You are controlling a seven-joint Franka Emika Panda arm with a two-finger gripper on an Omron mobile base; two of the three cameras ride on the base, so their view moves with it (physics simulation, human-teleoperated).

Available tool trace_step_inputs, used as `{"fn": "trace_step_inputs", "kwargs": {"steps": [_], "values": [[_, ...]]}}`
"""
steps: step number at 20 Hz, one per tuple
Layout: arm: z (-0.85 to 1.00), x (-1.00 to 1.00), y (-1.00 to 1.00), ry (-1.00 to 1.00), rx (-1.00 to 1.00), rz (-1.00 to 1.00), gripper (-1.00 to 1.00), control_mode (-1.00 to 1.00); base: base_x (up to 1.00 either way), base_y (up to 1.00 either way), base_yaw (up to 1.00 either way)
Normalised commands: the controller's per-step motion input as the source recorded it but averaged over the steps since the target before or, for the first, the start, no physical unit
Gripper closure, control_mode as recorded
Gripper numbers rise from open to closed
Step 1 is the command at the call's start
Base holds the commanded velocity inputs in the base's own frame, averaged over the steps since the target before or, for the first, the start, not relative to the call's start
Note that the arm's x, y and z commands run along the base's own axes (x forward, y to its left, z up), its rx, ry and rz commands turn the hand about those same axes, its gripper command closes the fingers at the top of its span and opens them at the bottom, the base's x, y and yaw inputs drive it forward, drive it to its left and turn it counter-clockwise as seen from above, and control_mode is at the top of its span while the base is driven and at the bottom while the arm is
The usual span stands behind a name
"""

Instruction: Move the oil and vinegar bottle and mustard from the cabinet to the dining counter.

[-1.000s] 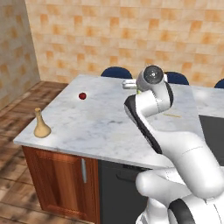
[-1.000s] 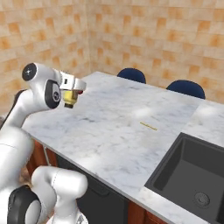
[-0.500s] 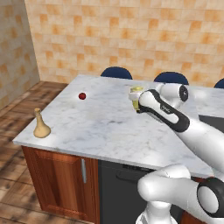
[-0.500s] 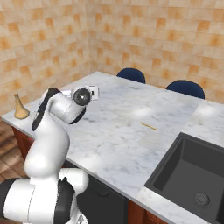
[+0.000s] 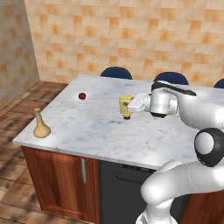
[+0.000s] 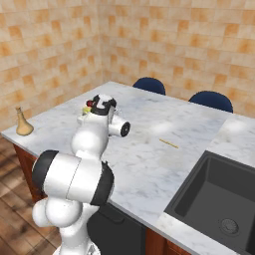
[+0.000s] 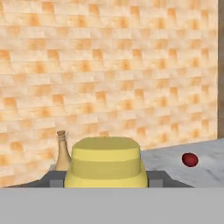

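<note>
The yellow mustard (image 5: 125, 107) sits between the fingers of my gripper (image 5: 127, 106), which is shut on it low over the middle of the dining counter (image 5: 87, 129); whether it touches the marble I cannot tell. In the hand view the mustard (image 7: 107, 162) is close up between the fingertips (image 7: 54, 178). The tan oil and vinegar bottle (image 5: 40, 125) stands upright at the counter's front left corner, well left of the gripper; it is also seen from the right (image 6: 22, 123) and behind the mustard (image 7: 62, 152). The cabinet is under the counter's front.
A small red ball (image 5: 82, 96) lies on the marble behind and to the left of the mustard. Blue stools (image 5: 116, 72) line the far side. A dark sink (image 6: 219, 199) is set into the right end, with a thin yellow stick (image 6: 168, 143) near it.
The arm has swung the held mustard down and a little left, toward the counter's middle. The bottle and the red ball have stayed where they were.
</note>
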Motion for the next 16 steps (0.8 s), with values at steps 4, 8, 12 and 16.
{"fn": "trace_step_inputs", "kwargs": {"steps": [4, 8, 12, 16], "values": [[-0.26, 0.3, 0.0, -0.14, 0.08, 0.41, 1.0, -1.0, 0.0, 0.0, 0.0], [-0.09, 0.39, 0.0, -0.14, 0.07, 0.25, 1.0, -1.0, 0.0, 0.0, 0.0], [-0.02, 0.39, 0.0, -0.09, 0.04, 0.18, 1.0, -1.0, 0.0, 0.0, 0.0], [-0.2, 0.36, 0.0, -0.02, 0.0, 0.13, 1.0, -1.0, 0.0, 0.0, 0.0]]}}
